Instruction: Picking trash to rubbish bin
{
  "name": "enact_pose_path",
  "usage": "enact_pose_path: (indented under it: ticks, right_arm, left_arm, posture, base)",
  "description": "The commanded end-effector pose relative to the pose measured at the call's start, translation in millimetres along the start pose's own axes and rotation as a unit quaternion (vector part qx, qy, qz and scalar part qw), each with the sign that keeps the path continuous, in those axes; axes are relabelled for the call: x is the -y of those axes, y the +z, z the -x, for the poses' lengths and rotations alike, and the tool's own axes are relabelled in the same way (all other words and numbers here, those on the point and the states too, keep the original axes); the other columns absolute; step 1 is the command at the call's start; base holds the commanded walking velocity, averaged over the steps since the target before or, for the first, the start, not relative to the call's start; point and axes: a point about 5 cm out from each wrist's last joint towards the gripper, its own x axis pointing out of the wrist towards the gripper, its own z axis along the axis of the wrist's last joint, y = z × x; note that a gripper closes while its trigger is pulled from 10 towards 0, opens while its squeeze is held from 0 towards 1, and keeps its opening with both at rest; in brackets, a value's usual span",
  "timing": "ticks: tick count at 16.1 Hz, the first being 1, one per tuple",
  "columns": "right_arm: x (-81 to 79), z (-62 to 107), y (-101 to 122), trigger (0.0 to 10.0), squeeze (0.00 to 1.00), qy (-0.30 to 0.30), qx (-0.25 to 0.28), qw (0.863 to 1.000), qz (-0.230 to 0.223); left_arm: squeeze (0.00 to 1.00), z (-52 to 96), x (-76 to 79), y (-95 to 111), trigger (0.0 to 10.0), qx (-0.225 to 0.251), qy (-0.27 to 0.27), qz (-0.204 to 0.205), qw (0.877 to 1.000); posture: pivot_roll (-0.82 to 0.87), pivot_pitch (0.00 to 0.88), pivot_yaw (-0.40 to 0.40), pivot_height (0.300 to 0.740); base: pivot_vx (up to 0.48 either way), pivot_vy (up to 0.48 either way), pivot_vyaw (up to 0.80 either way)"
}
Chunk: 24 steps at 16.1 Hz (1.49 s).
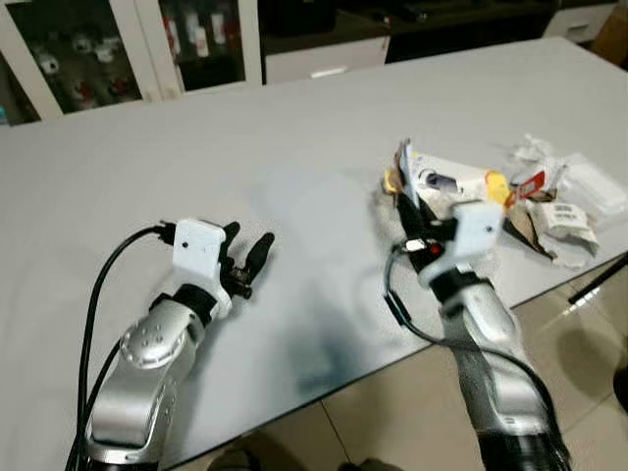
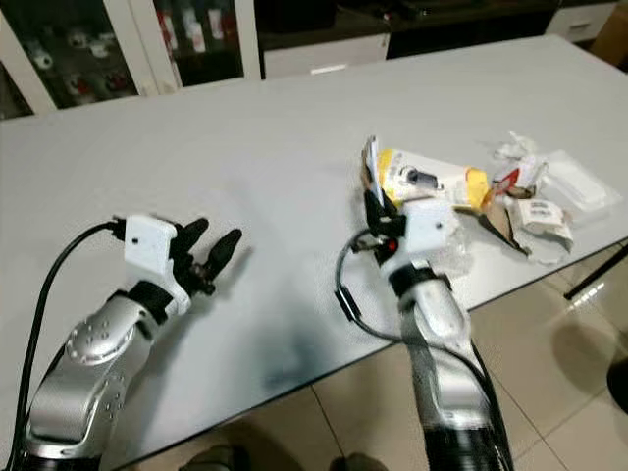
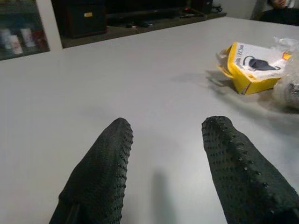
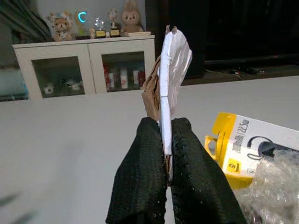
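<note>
My right gripper (image 1: 405, 214) is shut on a flat white and brown scrap of card (image 4: 169, 79), held upright on edge well above the table. Right behind it lies a yellow and white package (image 1: 459, 184) with a picture of a power bank. Further right sits a pile of trash (image 1: 551, 204): crumpled wrappers, labels and clear plastic. Bubble wrap (image 4: 275, 186) lies beside the yellow package. My left gripper (image 1: 249, 257) rests low over the bare table at the left, open, with nothing between its fingers (image 3: 103, 172).
The grey table (image 1: 294, 128) stretches far ahead; its front edge runs diagonally near my arms, with tiled floor (image 1: 392, 422) below. Glass-door cabinets (image 1: 118, 49) stand behind the table. A dark chair leg (image 1: 599, 285) shows at the right.
</note>
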Motion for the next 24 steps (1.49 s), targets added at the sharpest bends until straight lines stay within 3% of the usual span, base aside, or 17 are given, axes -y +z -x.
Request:
enact_pose_path:
  ticks: [1, 3, 7, 24]
  right_arm:
    - [-1.1, 3.5, 4.1, 10.0, 0.00, -0.003, -0.002, 1.000, -0.007]
    - [0.4, 12.7, -9.5, 10.0, 0.00, -0.030, -0.044, 0.998, -0.019]
    - [-3.4, 18.0, -12.9, 10.0, 0.00, -0.022, -0.072, 0.997, -0.009]
    - [-0.9, 28.3, -18.0, 10.0, 0.00, -0.047, -0.100, 0.994, -0.016]
  left_arm:
    - [0.00, 0.0, 4.2, 4.4, 10.0, 0.006, -0.004, -0.008, 1.000]
    - [0.00, -2.3, 6.9, 1.8, 10.0, -0.003, -0.015, -0.034, 0.999]
    - [0.00, -0.4, 9.0, -1.3, 10.0, -0.012, -0.020, -0.034, 0.999]
    - [0.00, 2.0, 15.3, -6.5, 10.0, -0.025, -0.047, -0.044, 0.998]
  posture:
    - [-0.04, 0.078, -0.022, 0.740]
    - [-0.03, 0.080, -0.019, 0.740]
    - [-0.03, 0.083, -0.021, 0.740]
    - [-0.04, 0.081, 0.004, 0.740]
  base:
    - [0.000, 0.000, 0.00]
    - [0.000, 0.000, 0.00]
    - [0.000, 0.000, 0.00]
    - [-0.215, 0.000, 0.00]
